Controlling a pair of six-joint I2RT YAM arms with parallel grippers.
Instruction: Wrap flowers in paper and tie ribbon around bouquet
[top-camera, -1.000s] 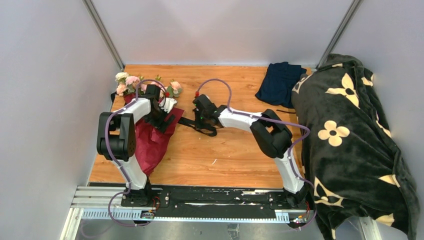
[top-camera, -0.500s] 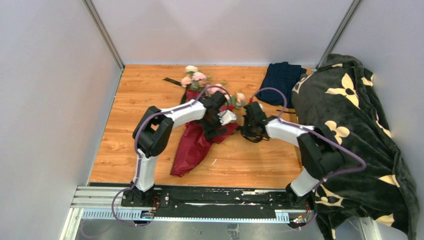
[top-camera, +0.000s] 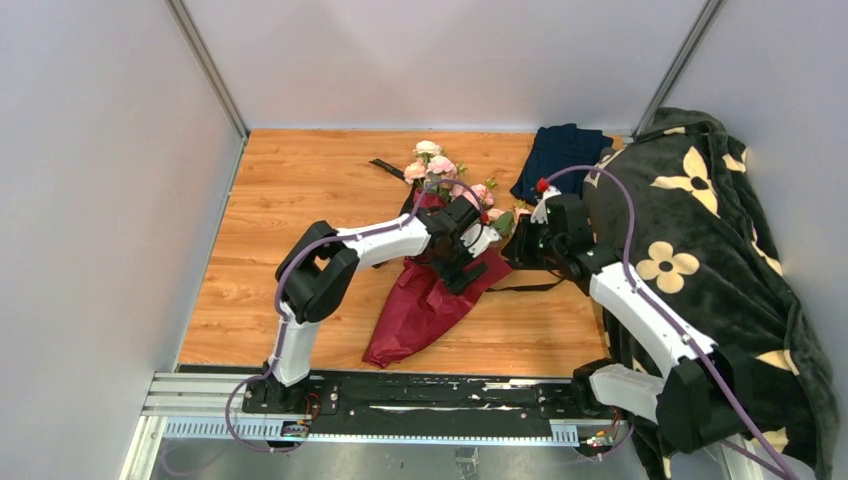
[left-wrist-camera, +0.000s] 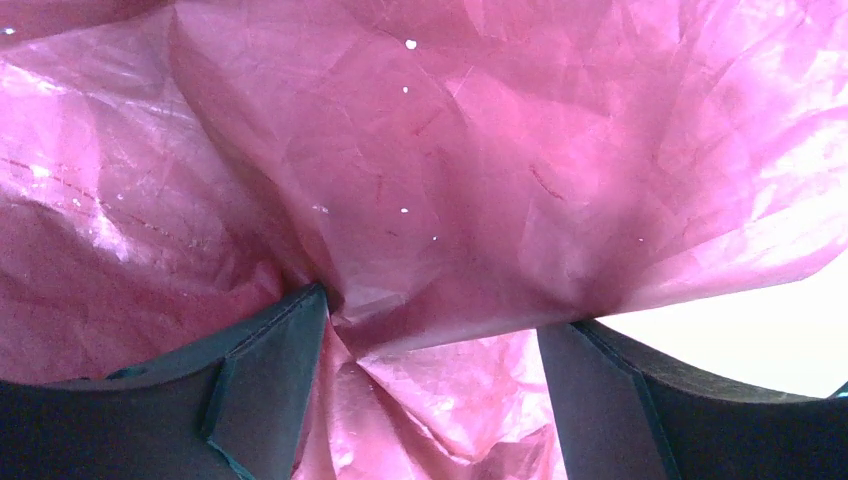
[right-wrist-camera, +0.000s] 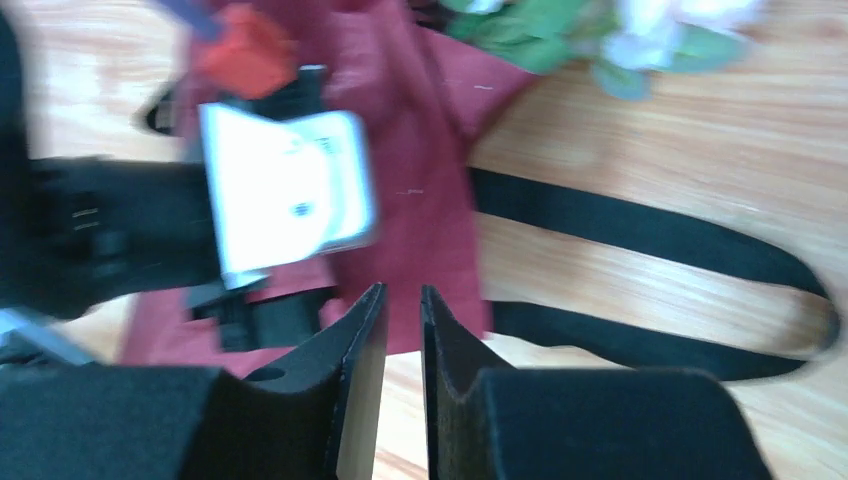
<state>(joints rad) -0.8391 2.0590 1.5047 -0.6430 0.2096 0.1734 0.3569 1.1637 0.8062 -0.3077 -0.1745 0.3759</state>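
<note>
The bouquet lies slanted at the table's middle: pink and cream flowers stick out of a cone of burgundy paper. My left gripper is shut on the cone's upper part. In the left wrist view crinkled paper is bunched between its wide-set fingers. A black ribbon trails on the wood to the right, with one tail behind the blooms. My right gripper hovers just right of the cone, its jaws a narrow gap apart and empty. The ribbon loops flat on the wood beside it.
A folded navy cloth lies at the back right. A dark green blanket with cream flower shapes is heaped along the right edge. Bare wooden table stretches to the left, and grey walls close in on three sides.
My left gripper has carried the bouquet from the left side to the table's middle. My right arm swung right alongside it, and its jaws parted slightly, leaving the ribbon on the wood.
</note>
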